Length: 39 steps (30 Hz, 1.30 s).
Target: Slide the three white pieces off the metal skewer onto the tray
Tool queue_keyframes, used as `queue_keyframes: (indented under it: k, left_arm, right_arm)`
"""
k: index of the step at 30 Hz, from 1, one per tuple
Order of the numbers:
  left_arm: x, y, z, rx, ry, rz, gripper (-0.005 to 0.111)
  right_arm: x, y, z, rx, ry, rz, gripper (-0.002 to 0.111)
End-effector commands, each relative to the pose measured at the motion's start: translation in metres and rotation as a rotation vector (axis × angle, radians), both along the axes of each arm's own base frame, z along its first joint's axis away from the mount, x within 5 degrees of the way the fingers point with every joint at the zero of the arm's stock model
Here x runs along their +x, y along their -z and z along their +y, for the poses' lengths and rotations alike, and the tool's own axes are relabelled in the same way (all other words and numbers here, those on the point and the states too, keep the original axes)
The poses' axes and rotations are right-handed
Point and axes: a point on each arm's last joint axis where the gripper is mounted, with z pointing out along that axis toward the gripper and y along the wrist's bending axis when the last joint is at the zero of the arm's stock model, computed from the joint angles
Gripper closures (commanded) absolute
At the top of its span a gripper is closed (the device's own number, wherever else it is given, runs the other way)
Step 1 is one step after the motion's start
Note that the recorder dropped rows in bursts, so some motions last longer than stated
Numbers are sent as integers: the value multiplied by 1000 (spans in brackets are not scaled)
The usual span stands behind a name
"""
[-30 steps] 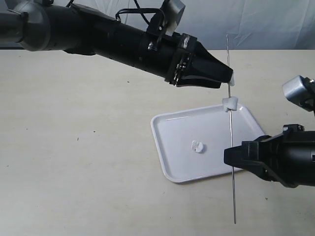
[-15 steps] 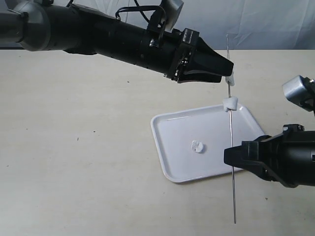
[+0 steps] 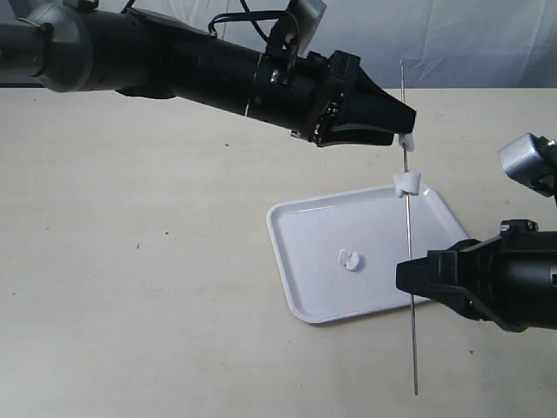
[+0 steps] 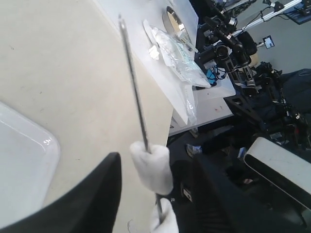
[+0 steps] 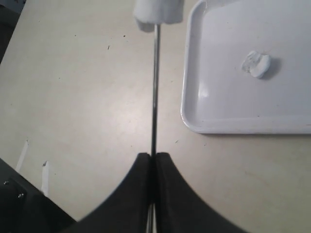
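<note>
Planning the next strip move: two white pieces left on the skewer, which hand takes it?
Left. The left hand sits open around the upper white piece, likely ready to close and pull. The right hand is shut on the metal skewer, holding it up.

Glossy plastic tray (image 3: 313, 244); grey metal skewer (image 3: 409, 226); matt tabletop (image 3: 130, 287).

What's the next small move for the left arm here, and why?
Probably close the left gripper on the upper piece: its jaws stand open either side of it, seemingly not touching. The right gripper clamps the skewer, a loose piece lies on the tray, and two are threaded.
</note>
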Motion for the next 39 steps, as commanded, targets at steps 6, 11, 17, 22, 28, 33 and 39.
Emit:
queue_keyframes:
  k: [6, 11, 17, 22, 28, 33, 39]
  left_arm:
    - [-6, 1, -8, 8, 10, -5, 64]
    - [-6, 1, -8, 15, 12, -10, 69]
    - [-6, 2, -8, 19, 4, -12, 75]
    - [-5, 2, -8, 23, -5, -15, 79]
    - [-4, 2, -8, 24, -9, -16, 88]
    - [-3, 1, -8, 15, -19, -19, 95]
    - [-1, -2, -8, -16, -37, -14, 104]
  right_arm:
    - [1, -3, 0, -2, -3, -19, 109]
    - [1, -3, 0, -1, -5, -17, 109]
    - [1, -3, 0, -2, -1, -20, 109]
    - [1, -2, -1, -5, -2, -22, 109]
    - [2, -2, -1, -8, 1, -25, 109]
    - [2, -2, -1, -18, -1, -30, 109]
    - [1, -1, -1, -27, -16, -26, 109]
